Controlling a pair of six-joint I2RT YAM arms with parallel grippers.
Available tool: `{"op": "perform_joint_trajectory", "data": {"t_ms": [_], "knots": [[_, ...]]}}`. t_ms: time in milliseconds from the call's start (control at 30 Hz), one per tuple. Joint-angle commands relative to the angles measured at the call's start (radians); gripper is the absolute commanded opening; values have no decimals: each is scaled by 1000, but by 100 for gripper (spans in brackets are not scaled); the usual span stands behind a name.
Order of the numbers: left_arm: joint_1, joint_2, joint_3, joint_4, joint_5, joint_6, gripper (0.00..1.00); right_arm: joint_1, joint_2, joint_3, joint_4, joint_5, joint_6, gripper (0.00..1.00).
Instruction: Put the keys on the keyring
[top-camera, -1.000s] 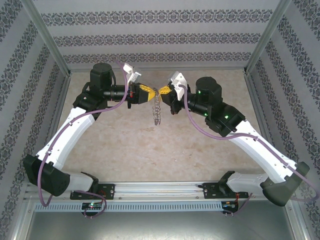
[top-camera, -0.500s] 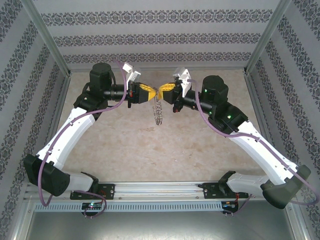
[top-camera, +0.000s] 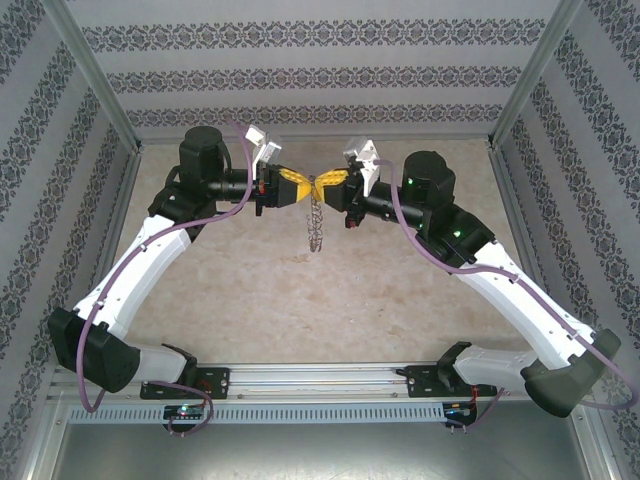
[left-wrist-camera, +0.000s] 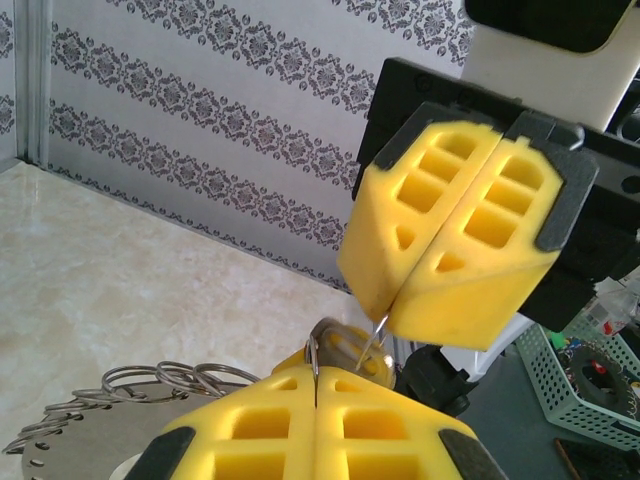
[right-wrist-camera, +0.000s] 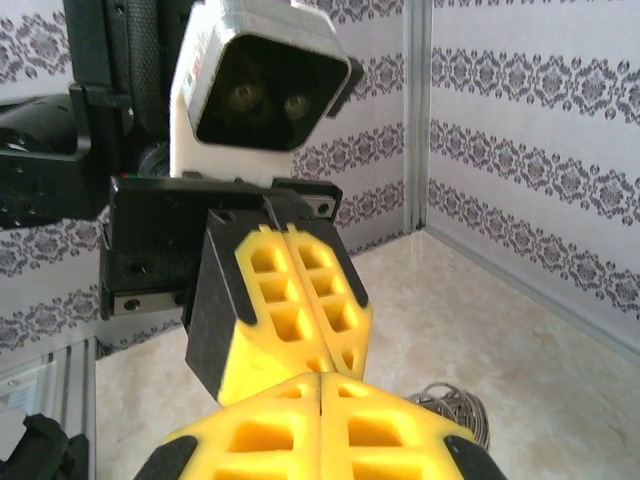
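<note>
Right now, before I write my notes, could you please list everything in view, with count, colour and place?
table: one, beige marbled, floor of the cell
walls: three, white with grey patterned stripes, around the table
keyring: one, grey metal, dangling above the table's far middle
basket: one, green, at the right edge of the left wrist view
left gripper: one, yellow fingers, shut on the keyring's top loop
right gripper: one, yellow fingers, shut, tip closely facing the left gripper's tip
</note>
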Motion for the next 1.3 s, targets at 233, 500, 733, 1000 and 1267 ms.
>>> {"op": "perform_joint_trajectory", "data": {"t_ms": [233, 500, 733, 1000, 1267], "knots": [[5, -11, 12, 59, 27, -8, 0, 23, 15, 45, -67, 112, -89, 0], [5, -3, 22, 38, 27, 7, 0, 45, 29, 60, -59, 184, -136, 0], [5, -2, 26, 16, 23, 24, 0, 64, 46, 88, -71, 245, -190, 0], [4, -2, 30, 5, 22, 32, 0, 85, 57, 101, -91, 283, -241, 0], [5, 2, 32, 5, 22, 32, 0, 126, 63, 116, -93, 399, -317, 0]]}}
